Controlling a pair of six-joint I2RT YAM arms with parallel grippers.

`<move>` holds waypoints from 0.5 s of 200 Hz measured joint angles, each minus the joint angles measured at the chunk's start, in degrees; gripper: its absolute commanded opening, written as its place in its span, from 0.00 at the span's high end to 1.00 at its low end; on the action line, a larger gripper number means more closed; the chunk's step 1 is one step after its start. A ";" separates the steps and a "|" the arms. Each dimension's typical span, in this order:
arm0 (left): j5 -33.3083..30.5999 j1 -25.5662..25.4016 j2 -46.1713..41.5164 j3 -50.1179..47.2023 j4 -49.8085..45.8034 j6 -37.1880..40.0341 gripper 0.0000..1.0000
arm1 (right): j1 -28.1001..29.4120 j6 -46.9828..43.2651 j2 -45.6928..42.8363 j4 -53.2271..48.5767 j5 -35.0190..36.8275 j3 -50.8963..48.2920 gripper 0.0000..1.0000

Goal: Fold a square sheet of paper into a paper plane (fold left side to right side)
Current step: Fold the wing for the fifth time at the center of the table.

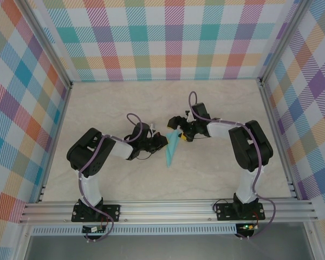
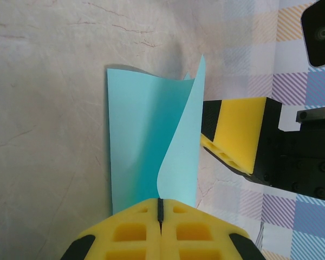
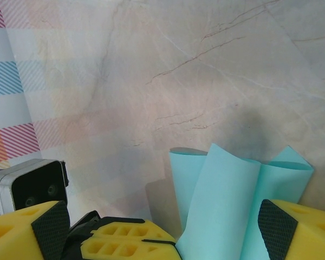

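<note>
Left claw [image 2: 160, 206] pinches the sheet [image 1: 171, 151], axis 1-to-7 o'clock; I see right claw [image 1: 180, 135] spread at its 1 o'clock end.

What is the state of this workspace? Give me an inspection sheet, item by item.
Surface: pale marbled table top, bare around the work.
Job's things: turquoise sheet of paper, folded narrow, one flap curling up off the table.
Clutter: nothing seen.
Grippers: left gripper shut, apparently pinching the sheet's near edge; right gripper open, its fingers on either side of the sheet.
Cables: purple cables loop along both arms, clear of the paper.
Surroundings: plaid walls on three sides, aluminium rail at the near edge.
</note>
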 measured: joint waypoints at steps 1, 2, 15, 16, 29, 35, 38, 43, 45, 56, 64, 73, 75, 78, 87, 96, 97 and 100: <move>0.00 0.00 0.00 0.00 0.00 0.00 1.00 | 0.04 -0.04 0.04 -0.15 0.00 0.04 0.08; 0.00 0.00 0.00 0.00 0.00 0.00 1.00 | 0.07 -0.07 0.07 -0.20 0.00 0.09 0.08; 0.00 0.00 -0.02 0.00 -0.02 0.02 1.00 | 0.31 -0.20 0.48 -1.57 0.13 0.94 0.07; 0.02 0.00 -0.04 0.00 -0.04 0.04 1.00 | 0.33 -0.22 0.50 -1.66 0.13 1.01 0.07; 0.13 0.00 -0.20 0.02 -0.09 0.24 1.00 | 0.46 -0.37 1.18 -3.58 0.66 2.29 0.07; 0.20 0.00 -0.26 0.11 -0.13 0.39 1.00 | 0.55 -0.42 1.51 -4.46 0.83 2.84 0.07; 0.24 0.00 -0.31 0.17 -0.22 0.48 1.00 | 0.59 -0.42 1.73 -5.09 1.03 3.21 0.07; 0.39 0.00 -0.37 0.28 -0.37 0.70 1.00 | 0.63 -0.46 1.99 -5.90 1.14 3.76 0.07; 0.39 0.00 -0.44 0.31 -0.50 0.72 1.00 | 0.63 -0.48 2.03 -6.21 1.14 4.00 0.07; 0.50 0.00 -0.76 0.66 -1.40 1.46 1.00 | 0.72 -0.66 2.49 -7.91 1.60 5.09 0.07; 0.57 0.02 -0.98 0.94 -1.81 1.86 1.00 | 0.83 -1.05 2.78 -8.94 1.88 5.75 0.07; 0.59 0.02 -1.18 1.36 -2.36 2.43 1.00 | 0.96 -1.42 2.91 -9.94 2.29 6.36 0.07; 0.59 0.02 -1.22 1.49 -2.58 2.56 1.00 | 0.98 -1.51 2.93 -10.16 2.40 6.43 0.07; 0.59 0.02 -1.29 1.66 -2.86 2.80 1.00 | 1.03 -1.57 2.95 -10.43 2.54 6.56 0.07; 0.59 0.02 -1.53 2.08 -3.56 3.34 1.00 | 1.09 -1.90 2.97 -11.08 2.84 6.84 0.07; 0.59 0.02 -1.73 2.47 -4.39 3.91 1.00 | 1.27 -1.99 2.97 -11.54 3.06 6.95 0.07; 0.59 0.02 -1.73 2.54 -4.48 3.98 1.00 | 1.25 -2.03 2.97 -11.56 3.08 6.95 0.07; 0.59 0.02 -1.77 2.67 -4.66 4.15 1.00 | 1.27 -2.12 2.97 -11.65 3.13 6.97 0.07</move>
